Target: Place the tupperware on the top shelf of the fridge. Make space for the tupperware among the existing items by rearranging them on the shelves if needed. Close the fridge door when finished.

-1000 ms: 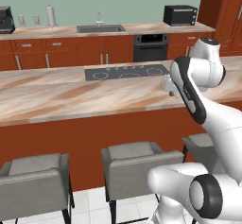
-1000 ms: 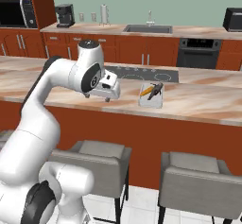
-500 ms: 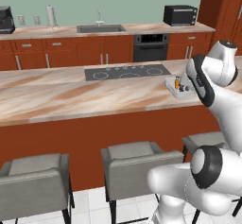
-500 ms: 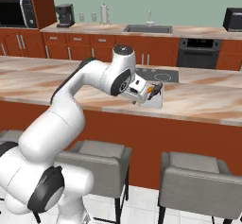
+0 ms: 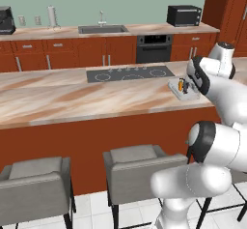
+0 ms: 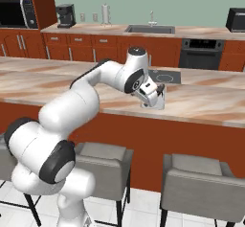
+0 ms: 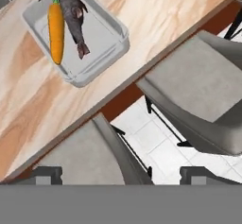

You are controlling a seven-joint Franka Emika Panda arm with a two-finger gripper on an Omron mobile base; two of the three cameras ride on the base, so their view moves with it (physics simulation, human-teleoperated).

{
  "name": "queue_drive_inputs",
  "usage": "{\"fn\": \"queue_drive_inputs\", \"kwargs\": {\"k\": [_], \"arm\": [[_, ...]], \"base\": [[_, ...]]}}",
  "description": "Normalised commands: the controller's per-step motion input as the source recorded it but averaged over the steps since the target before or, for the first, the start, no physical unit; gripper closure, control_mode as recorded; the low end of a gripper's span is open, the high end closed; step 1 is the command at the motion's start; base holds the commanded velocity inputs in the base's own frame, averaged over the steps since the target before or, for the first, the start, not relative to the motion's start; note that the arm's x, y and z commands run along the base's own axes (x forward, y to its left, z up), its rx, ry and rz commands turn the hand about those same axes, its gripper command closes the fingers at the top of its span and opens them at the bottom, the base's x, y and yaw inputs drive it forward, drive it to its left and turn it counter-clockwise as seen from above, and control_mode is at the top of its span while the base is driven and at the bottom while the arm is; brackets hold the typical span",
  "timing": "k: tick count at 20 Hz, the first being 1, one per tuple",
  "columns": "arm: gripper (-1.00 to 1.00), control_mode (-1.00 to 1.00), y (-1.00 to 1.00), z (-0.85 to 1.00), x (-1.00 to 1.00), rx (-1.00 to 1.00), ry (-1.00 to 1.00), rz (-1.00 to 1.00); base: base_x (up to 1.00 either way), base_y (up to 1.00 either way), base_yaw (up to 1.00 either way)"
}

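Observation:
The tupperware (image 7: 75, 34) lies flat on the marble island counter (image 7: 28, 105), close to its front edge. It is a shallow clear-whitish tray holding an orange carrot (image 7: 56, 29) and a dark grey fish (image 7: 73, 8). In the left base view the tupperware (image 5: 182, 88) sits just left of my arm's upper links. My gripper (image 7: 122, 176) hovers above the counter's front edge, open, with its fingertips (image 7: 47, 175) wide apart and nothing between them. From the right base view the gripper (image 6: 154, 99) hangs low over the counter and covers the tray. The fridge, its door and its shelves are out of view.
A black cooktop (image 5: 129, 73) is set into the island behind the tray. Grey bar stools (image 5: 140, 165) (image 6: 203, 180) stand below the counter edge, right under my hand. Along the back wall are a sink (image 5: 102, 29), an oven (image 5: 153, 48) and a microwave (image 5: 184, 15).
My arm has swung to the right along the island, bringing the hand from left of the tupperware to just in front of it. The tray has stayed put.

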Motion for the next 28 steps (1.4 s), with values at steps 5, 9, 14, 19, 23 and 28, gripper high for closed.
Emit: {"fn": "queue_drive_inputs", "kwargs": {"k": [5, 9, 14, 19, 23, 28], "arm": [[-1.0, -1.0, -0.31, -0.34, 0.67, 0.03, 0.2, -0.15], [-1.0, -1.0, -0.38, -0.21, 0.7, 0.13, 0.07, -0.07], [-1.0, -1.0, -0.36, -0.16, 0.73, 0.15, 0.01, -0.04], [-1.0, -1.0, -0.05, -0.32, 0.58, 0.04, 0.0, 0.0], [-1.0, -1.0, 0.0, -0.71, 0.29, 0.0, 0.0, 0.0], [-1.0, -1.0, 0.0, -0.48, 0.3, 0.0, 0.0, 0.0]], "base": [[0.0, 0.0, 0.0], [0.0, 0.0, 0.0], [0.0, 0.0, 0.0], [0.0, 0.0, 0.0], [0.0, 0.0, 0.0], [0.0, 0.0, 0.0]]}}
